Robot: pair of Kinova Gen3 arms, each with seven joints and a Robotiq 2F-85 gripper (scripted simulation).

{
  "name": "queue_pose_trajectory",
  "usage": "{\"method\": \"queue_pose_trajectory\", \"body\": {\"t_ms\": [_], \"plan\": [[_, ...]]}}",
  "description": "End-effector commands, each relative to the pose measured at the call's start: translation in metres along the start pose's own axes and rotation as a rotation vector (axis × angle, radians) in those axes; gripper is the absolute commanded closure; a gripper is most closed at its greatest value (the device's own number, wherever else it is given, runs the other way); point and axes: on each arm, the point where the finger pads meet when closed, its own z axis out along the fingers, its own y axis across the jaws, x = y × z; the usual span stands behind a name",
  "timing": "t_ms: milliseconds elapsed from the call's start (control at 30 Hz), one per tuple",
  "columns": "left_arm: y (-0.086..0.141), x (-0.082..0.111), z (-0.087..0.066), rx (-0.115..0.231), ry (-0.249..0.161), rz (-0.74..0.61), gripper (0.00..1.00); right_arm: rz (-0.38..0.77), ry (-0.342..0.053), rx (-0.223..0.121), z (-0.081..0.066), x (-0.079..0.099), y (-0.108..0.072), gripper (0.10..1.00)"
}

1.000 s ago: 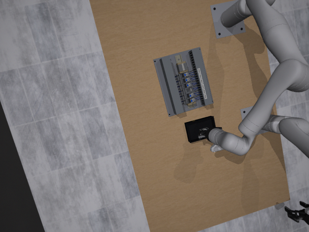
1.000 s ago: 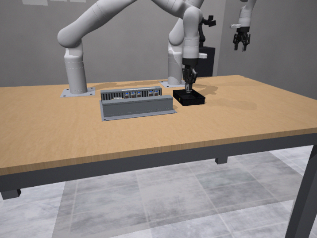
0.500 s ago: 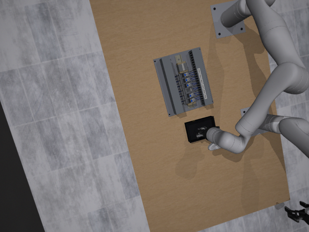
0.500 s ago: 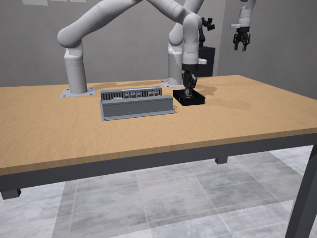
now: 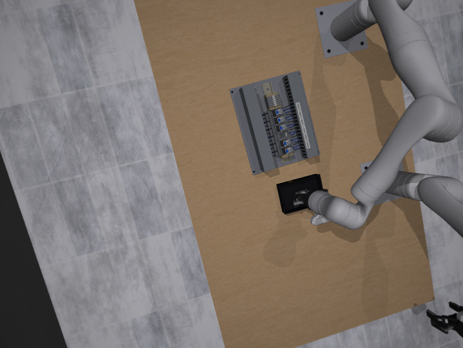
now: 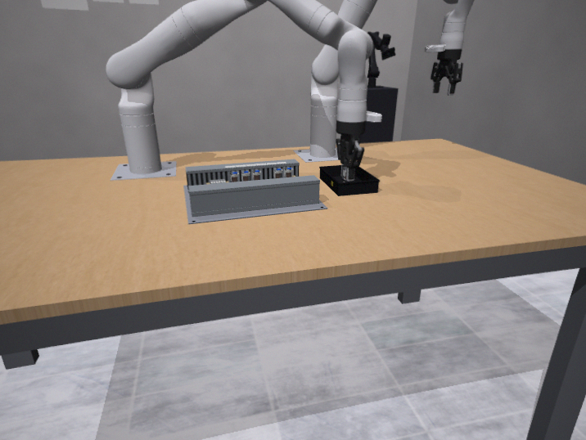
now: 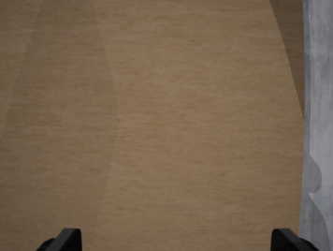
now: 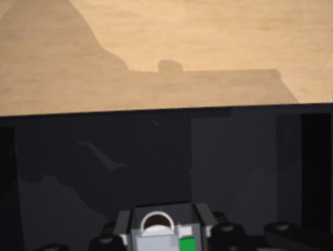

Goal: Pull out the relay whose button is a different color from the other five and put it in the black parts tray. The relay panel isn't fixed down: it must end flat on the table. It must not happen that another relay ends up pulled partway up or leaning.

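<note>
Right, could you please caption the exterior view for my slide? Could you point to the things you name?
Right end effector [image 5: 300, 197] [image 6: 349, 171] [image 8: 164, 222] holding a relay [image 5: 300, 192] [image 6: 344, 176] [image 8: 156, 241] in the black parts tray [image 5: 280, 200] [image 6: 358, 188] [image 8: 108, 183], beside the relay panel [image 5: 311, 139] [image 6: 255, 200].

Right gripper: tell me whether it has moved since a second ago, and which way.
Yes. Against the black parts tray, the right gripper has moved down, bringing the held relay lower.
</note>
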Motion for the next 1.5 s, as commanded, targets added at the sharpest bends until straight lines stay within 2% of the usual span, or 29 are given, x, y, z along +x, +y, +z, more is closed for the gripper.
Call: {"method": "queue_pose_trajectory", "body": {"t_ms": [0,1200,1233,1467], "plan": [[0.0,-0.0004,-0.0008,0.0,-0.002,0.0,0.001,0.0,0.003,-0.001,-0.0014,0.0007,0.0004,1.0],[0.0,-0.0004,-0.0008,0.0,-0.002,0.0,0.001,0.0,0.003,-0.001,-0.0014,0.0007,0.0004,1.0],[0.0,-0.0004,-0.0008,0.0,-0.002,0.0,0.001,0.0,0.003,-0.001,-0.0014,0.0007,0.0004,0.448],[0.0,-0.0004,-0.0008,0.0,-0.002,0.0,0.001,0.0,0.003,-0.001,-0.0014,0.0007,0.0004,0.448]]}}
